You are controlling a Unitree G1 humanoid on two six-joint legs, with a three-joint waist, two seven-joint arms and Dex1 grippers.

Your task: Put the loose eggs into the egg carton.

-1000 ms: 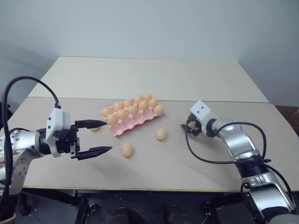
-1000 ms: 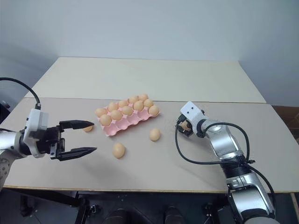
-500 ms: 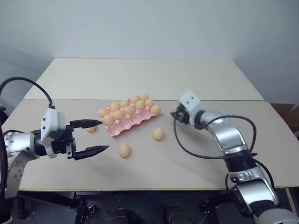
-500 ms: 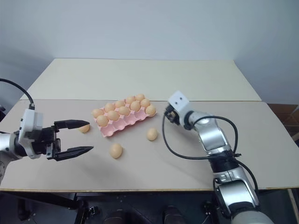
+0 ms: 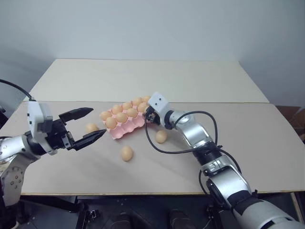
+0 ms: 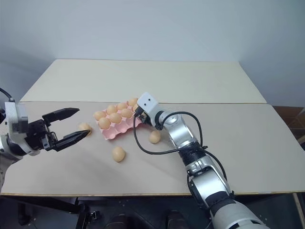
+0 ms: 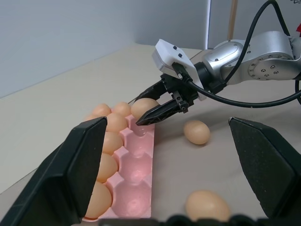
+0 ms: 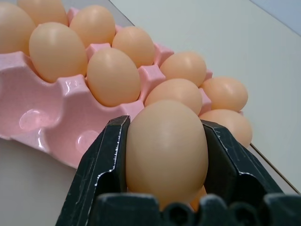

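right gripper (image 7: 157, 109) clenched on egg (image 8: 167, 150), hovering at far end of egg carton (image 5: 129, 128). left gripper (image 5: 85, 128) spread wide, empty. three loose eggs (image 5: 126, 152) on table (image 5: 267, 143). risk: egg slips or misses empty front-row cup, possibly knocking seated neighbours; clearance unclear.

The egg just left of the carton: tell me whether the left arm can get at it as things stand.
Probably yes. That egg lies alone on the bare table, beside the carton, and the left tool hangs open right by it. Nothing stands between them; the right tool, shut on another egg, is over the carton's far end.
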